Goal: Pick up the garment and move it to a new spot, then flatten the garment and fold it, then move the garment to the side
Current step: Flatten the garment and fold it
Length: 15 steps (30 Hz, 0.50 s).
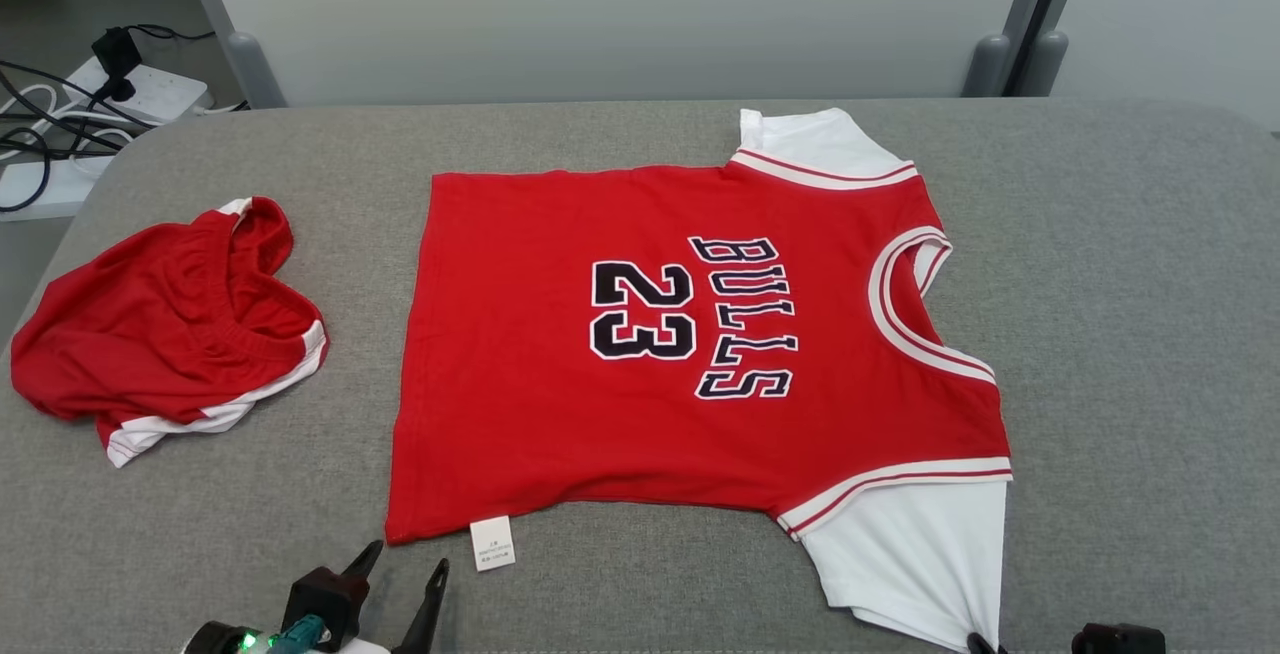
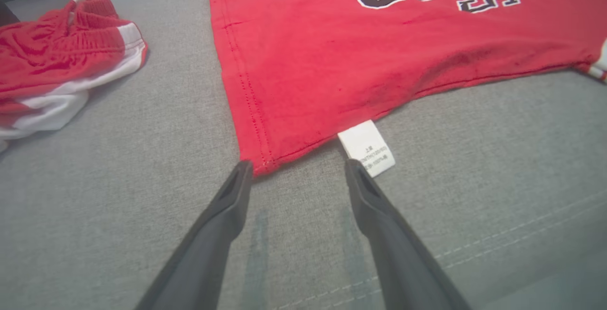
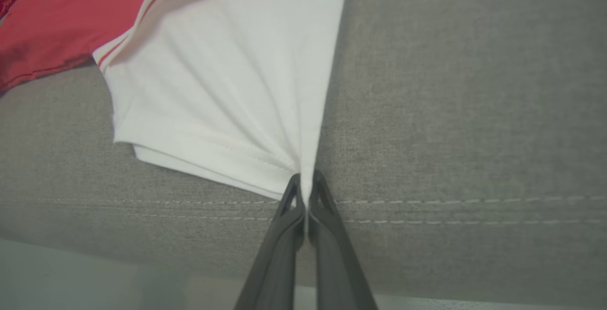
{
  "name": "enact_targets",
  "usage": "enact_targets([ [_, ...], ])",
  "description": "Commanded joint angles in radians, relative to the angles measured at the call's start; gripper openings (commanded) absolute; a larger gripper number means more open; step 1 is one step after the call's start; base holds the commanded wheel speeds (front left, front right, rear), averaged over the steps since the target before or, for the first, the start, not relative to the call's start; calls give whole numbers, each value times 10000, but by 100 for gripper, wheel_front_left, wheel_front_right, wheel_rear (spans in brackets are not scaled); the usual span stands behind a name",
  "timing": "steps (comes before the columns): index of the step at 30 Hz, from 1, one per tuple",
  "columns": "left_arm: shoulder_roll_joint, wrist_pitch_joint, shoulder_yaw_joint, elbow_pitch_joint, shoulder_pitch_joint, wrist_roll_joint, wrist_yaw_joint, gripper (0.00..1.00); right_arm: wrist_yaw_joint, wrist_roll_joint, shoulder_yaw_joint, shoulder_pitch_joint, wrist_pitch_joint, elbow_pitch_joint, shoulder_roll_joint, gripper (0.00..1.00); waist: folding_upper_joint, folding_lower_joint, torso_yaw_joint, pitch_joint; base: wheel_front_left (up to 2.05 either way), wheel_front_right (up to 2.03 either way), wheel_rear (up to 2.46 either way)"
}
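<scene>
One red shirt point(image 1: 560, 384) flat in the middle of the grey table point(image 1: 1150, 284), one heap of red shorts point(image 1: 160, 334) off to its left.
Two grippers: left gripper point(image 1: 406, 556) spread wide just by the shirt's near corner and one white tag point(image 1: 492, 542); right gripper point(image 3: 305, 182) pressed together, pinching the white sleeve point(image 3: 227, 87) at its corner.

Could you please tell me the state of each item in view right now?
jersey: spread flat, front up, unfolded.
near white sleeve: corner pinched, pulled taut.
shorts: crumpled heap beside the jersey.
left gripper: open, by the jersey's hem corner, holding nothing.
right gripper: shut on that sleeve's corner.
</scene>
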Motion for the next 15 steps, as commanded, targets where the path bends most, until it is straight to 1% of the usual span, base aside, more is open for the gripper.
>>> enact_targets([
  [1,309,-61,189,43,-648,231,2,100,-80,82,181,-53,-47,46,-378,0,-1,0,-65,73,0,0,0],
  [6,603,-61,-193,534,-1102,656,18,100,-80,28,179,-238,-47,-5,-359,0,-1,0,-178,206,0,0,0],
  [10,800,-61,-458,817,-1408,995,187,100,-80,-29,182,-364,-47,-57,-328,0,-1,0,-258,335,0,0,0],
  [11,844,-61,-531,920,-1472,1072,227,96,-80,-38,184,-389,-47,-69,-317,0,-1,0,-281,369,0,0,0],
  [12,872,-61,-597,1044,-1536,1119,238,84,-80,-48,183,-421,-47,-82,-311,0,-1,0,-303,411,0,0,0],
  [14,913,-61,-658,1262,-1671,1164,330,49,-80,-69,177,-476,-47,-109,-300,0,-1,0,-343,467,0,0,0],
  [15,944,-61,-692,1360,-1735,1204,408,45,-80,-77,175,-496,-47,-126,-299,0,-1,0,-361,492,0,0,0],
])
